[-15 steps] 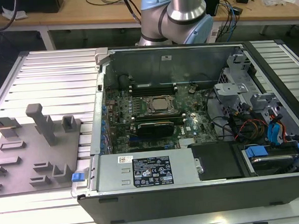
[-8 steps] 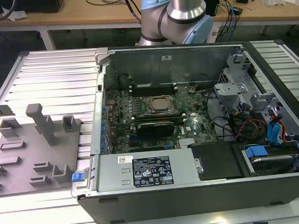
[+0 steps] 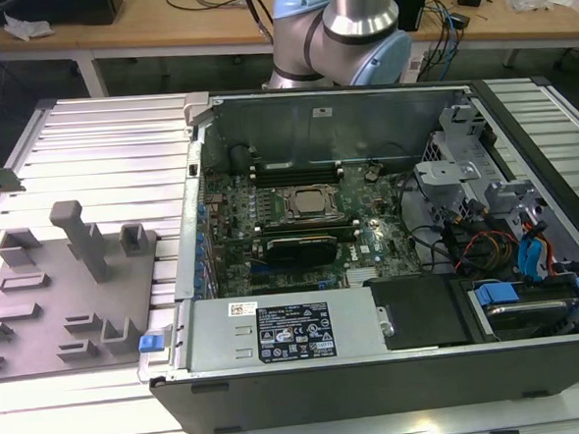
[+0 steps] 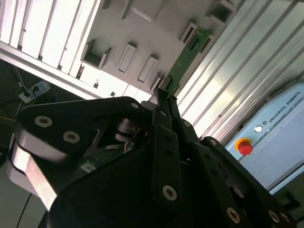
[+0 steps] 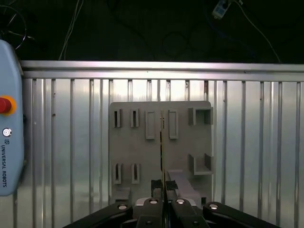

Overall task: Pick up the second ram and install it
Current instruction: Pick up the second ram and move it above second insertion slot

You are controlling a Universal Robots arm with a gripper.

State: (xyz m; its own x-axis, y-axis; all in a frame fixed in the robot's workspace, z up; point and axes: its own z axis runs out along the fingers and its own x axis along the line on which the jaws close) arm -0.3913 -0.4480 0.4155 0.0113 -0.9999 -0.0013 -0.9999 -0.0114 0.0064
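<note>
Currently I have the ribbed metal table carrying everything. The open computer case takes up its middle and the side toward the exterior view's right. The grey fixture plate lies by the table's edge at the exterior view's left, with an upright post standing on it.

Behind the case's far wall the arm shows its pale blue joints and a grey tube that climbs out of the top of the exterior view. A pale blue control box with a red button lies on the table, apart from the plate.

The first wrist view looks almost squarely down on the plate, so I read the gripper as pointing down at it, over the plate's middle line. Its black fingers are drawn together and clamped on one end of the second ram.

The ram's long axis lies about level, across the fingers, and its free end sticks out sideways from the gripper above the plate. In the first wrist view I see it edge-on, a thin dark line running between the two middle slots. In the second wrist view its green face shows, with the free end over the plate near one edge. That end does not touch the plate.
</note>
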